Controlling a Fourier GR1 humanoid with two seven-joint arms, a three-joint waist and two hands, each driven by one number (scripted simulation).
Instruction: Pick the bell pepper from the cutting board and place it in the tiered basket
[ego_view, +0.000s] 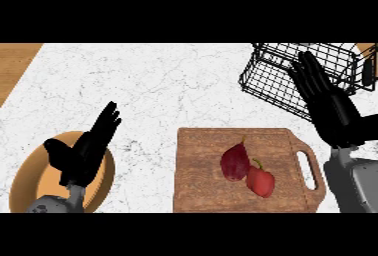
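Right hand (332, 107): mine, fingers straight, holding nothing.
Bell pepper (260, 181): at 7 o'clock from it, on cutting board (203, 170), touching eggplant (235, 162).
Left hand (85, 150): nearer me, open, resting.

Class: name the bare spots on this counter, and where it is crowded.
Bare marble lies between the wooden bowl and cutting board, and across the upper middle. It is crowded near the wire basket, where the right robot hand hangs.
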